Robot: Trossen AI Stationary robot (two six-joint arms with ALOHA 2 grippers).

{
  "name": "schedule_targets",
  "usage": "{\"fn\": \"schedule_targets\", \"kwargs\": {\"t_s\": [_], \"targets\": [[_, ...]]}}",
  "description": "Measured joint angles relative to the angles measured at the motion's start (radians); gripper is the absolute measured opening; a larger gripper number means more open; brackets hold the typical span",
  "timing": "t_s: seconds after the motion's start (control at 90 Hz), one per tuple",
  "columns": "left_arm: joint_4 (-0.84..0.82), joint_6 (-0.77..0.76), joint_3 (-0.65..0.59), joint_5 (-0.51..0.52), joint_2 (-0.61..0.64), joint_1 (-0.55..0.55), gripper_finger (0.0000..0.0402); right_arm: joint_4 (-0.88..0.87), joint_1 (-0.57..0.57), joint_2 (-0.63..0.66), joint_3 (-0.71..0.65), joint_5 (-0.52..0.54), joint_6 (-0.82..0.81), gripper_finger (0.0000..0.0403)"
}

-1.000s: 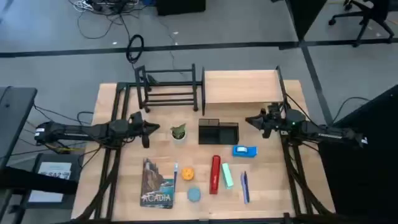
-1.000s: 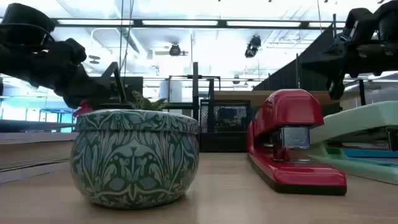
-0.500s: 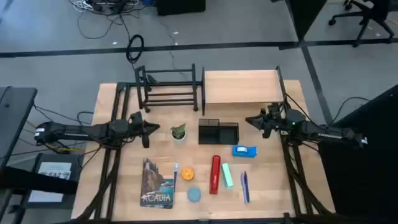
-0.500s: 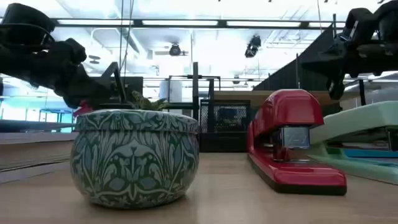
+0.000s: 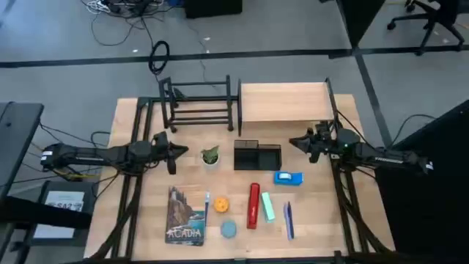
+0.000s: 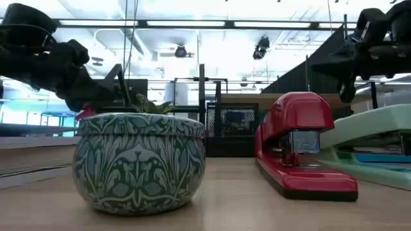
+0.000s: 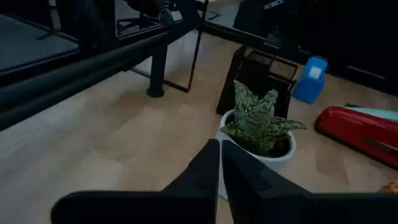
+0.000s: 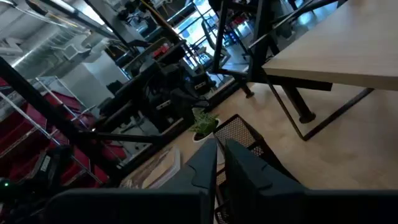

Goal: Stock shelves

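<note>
Two end effectors clenched, empty: left end effector (image 5: 174,153) just left of potted plant (image 5: 210,155) mid-frame, right end effector (image 5: 300,142) right of centre. Shelves unstocked at upper centre: black rack (image 5: 199,104), wooden shelf (image 5: 283,101). Best opening left fingers (image 7: 208,163) first, then straddling the pot rim.

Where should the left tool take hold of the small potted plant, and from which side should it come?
Probably by the white pot's rim, coming from the left, where the left tool sits shut beside the potted plant. The leaves fan out above the rim, so a descent from above would likely crush them; the round pot wall offers opposite faces to pinch.
</note>
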State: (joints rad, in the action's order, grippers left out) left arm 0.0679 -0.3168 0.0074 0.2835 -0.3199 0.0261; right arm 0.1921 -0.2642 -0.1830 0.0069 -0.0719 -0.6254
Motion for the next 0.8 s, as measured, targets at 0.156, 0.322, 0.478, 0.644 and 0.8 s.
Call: {"fn": "schedule_targets", "kwargs": {"t_s": [0.156, 0.322, 0.478, 0.644, 0.8], "targets": [[0.128, -0.12, 0.0, 0.008, 0.0, 0.0, 0.0, 0.0, 0.0, 0.0, 0.0, 0.0, 0.0, 0.0007], [0.313, -0.164, 0.0, 0.016, -0.01, 0.0, 0.0, 0.0, 0.0, 0.0, 0.0, 0.0, 0.0, 0.0007], [0.486, -0.204, 0.0, -0.054, -0.026, -0.001, 0.0, 0.0, 0.0, 0.0, 0.0, 0.0, 0.0, 0.0007], [0.481, -0.057, 0.101, -0.114, -0.069, -0.014, 0.0008, 0.0, 0.0, 0.0, 0.0, 0.0, 0.0, 0.0007], [-0.036, 0.139, 0.409, -0.072, -0.239, -0.078, 0.0054, 0.0, 0.0, 0.0, 0.0, 0.0, 0.0, 0.0007]]}}
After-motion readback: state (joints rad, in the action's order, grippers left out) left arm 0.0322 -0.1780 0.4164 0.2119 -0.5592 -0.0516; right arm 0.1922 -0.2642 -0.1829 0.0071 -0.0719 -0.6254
